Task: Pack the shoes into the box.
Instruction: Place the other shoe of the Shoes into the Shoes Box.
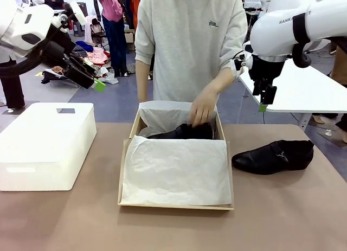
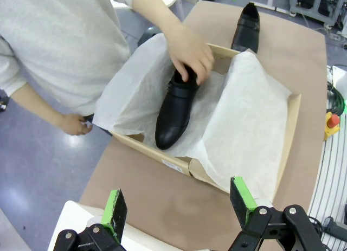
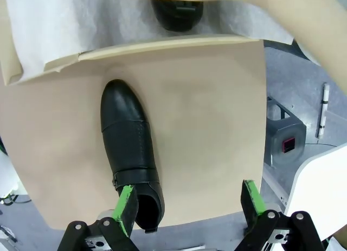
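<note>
Halfway: a hand (image 1: 203, 107) settles one shoe (image 2: 176, 110) in the box (image 1: 176, 206); the other shoe (image 1: 274, 156) lies on the counter (image 1: 282, 218), right of frame. Open and empty, both — left claw (image 2: 176, 197), right claw (image 3: 188, 194).

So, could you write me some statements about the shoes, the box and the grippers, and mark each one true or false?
1. One shoe lies in the box, with the person's hand on it. True.
2. The second shoe is in the box too. False: it lies on the table, outside the box, on the robot's right.
3. The right gripper is shut on the second shoe. False: it hangs open above it and holds nothing.
4. White tissue paper lines the box. True.
5. The left gripper is open and holds nothing. True.
</note>
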Robot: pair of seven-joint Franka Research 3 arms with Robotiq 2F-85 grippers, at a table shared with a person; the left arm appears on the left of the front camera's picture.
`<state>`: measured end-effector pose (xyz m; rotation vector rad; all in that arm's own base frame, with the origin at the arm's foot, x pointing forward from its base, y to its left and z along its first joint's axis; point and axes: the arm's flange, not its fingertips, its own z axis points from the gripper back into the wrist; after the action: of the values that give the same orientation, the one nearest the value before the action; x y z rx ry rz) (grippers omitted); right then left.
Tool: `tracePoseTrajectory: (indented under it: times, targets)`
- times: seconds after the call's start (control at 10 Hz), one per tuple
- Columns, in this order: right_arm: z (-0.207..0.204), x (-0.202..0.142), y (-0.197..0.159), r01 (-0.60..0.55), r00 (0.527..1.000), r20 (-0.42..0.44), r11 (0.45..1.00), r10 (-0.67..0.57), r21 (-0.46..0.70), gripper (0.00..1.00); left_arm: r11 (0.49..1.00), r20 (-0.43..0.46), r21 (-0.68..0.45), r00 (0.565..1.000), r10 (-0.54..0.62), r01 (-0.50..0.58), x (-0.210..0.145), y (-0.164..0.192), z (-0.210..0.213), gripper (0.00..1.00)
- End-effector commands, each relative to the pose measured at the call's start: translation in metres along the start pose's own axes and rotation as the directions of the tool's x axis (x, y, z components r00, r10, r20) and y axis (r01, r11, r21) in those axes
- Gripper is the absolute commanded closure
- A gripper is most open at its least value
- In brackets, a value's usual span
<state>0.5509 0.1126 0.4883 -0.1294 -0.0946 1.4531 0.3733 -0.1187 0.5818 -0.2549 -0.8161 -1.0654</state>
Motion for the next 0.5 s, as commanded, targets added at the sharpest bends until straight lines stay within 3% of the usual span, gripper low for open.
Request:
tracePoseTrajectory:
  times: [0.0,0.4]
  targets:
    - [0.0064,0.0004,0.0003,-0.003,1.0,-0.001,1.0,0.003,-0.005,0.0,1.0,0.014,-0.014,1.0,-0.009,0.009,-0.0011,0.0018,0.0,0.0]
    - [0.0064,0.0004,0.0003,-0.003,1.0,-0.001,1.0,0.003,-0.005,0.0,1.0,0.014,-0.014,1.0,-0.009,0.009,-0.0011,0.0018,0.0,0.0]
